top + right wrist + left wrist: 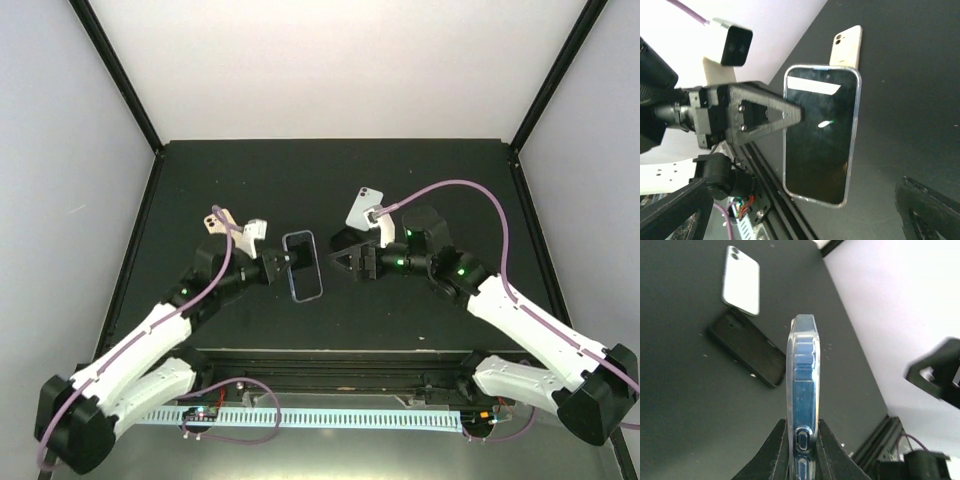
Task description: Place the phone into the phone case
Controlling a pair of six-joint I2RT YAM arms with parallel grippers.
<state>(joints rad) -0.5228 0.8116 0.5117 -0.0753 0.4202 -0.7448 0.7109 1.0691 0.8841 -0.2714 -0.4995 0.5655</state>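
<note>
A dark-screened phone [303, 265] sits inside a clear, blue-tinted case and is held on edge above the table. My left gripper [288, 267] is shut on one long edge, front and back. In the left wrist view the fingers [774, 450] pinch the case [803, 375] near its side buttons. The right wrist view shows the screen [820, 140] ringed by the clear rim, with a left finger [765, 115] across its edge. My right gripper [345, 260] is open and empty, facing the screen from the right and not touching it. Its fingers [927, 210] spread wide either side.
A white phone [365, 208] lies back-up behind the right gripper and also shows in the left wrist view [741, 280]. A cream phone or case [222, 222] lies behind the left wrist and also shows in the right wrist view [846, 45]. The rail [330, 375] runs along the near edge.
</note>
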